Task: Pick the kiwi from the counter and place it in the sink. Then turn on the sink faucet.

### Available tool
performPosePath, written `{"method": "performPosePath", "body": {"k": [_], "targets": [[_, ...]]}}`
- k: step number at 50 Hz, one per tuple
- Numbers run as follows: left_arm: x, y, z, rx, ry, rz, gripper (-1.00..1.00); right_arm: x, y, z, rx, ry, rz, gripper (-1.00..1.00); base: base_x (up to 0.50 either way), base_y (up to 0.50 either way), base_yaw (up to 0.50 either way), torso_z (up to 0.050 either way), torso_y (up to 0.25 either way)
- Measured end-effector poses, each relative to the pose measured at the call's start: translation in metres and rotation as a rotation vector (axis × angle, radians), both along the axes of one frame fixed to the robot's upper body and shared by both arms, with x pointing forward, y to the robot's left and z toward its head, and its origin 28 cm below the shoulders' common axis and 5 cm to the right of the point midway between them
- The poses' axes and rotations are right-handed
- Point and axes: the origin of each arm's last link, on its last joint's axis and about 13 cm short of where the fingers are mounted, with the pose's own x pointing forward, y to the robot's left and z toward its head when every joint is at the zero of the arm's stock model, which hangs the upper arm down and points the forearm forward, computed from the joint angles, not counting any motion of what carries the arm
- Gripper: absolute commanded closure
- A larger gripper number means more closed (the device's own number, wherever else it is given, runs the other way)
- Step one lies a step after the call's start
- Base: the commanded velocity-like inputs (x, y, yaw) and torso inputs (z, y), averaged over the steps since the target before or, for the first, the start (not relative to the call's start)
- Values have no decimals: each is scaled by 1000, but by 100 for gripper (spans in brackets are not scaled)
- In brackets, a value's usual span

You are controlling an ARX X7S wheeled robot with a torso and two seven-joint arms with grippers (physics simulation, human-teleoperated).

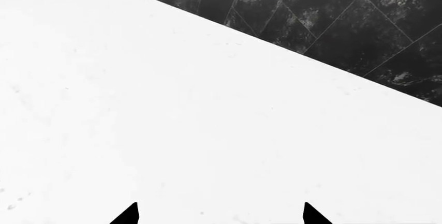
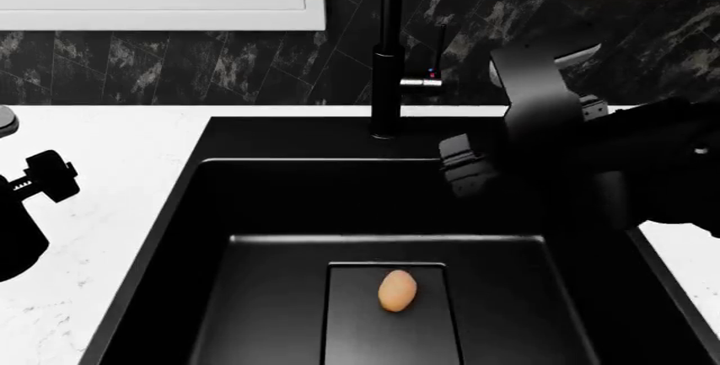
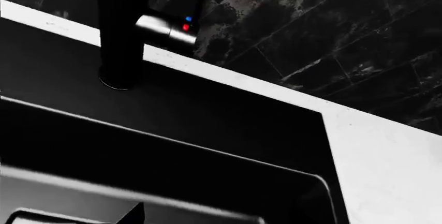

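Kiwi (image 2: 396,290) in sink (image 2: 169,238), below right gripper (image 2: 464,167).

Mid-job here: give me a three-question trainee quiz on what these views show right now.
1. True or false: the kiwi lies on the drain plate in the sink.
2. Which gripper is nearer the sink faucet? A) left gripper B) right gripper
3. Fill in: the faucet's chrome lever carries a red dot and a ____ dot.

Key: 1 true; 2 B; 3 blue.
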Motion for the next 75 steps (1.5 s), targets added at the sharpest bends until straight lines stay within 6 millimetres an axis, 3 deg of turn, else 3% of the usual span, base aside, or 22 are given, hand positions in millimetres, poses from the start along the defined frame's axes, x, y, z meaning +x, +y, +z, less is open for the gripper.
{"method": "performPosePath", "body": {"k": [11,24,54,75], "targets": [[0,-1,-1,0,1,-1,-100,9,-4,10,105,-125,-67,-100,0,0,0,0,0],[0,-2,-3,-3,4,-1,-100,37,6,13,204,-263,-53,-100,0,0,0,0,0],[-1,0,-6,-13,6,-1,-100,122,28,-4,249,-308,-82,-100,0,0,0,0,0],[0,0,-9,-15,10,-3,-100,150,31,-3,301,-343,-122,-100,0,0,0,0,0]]}}
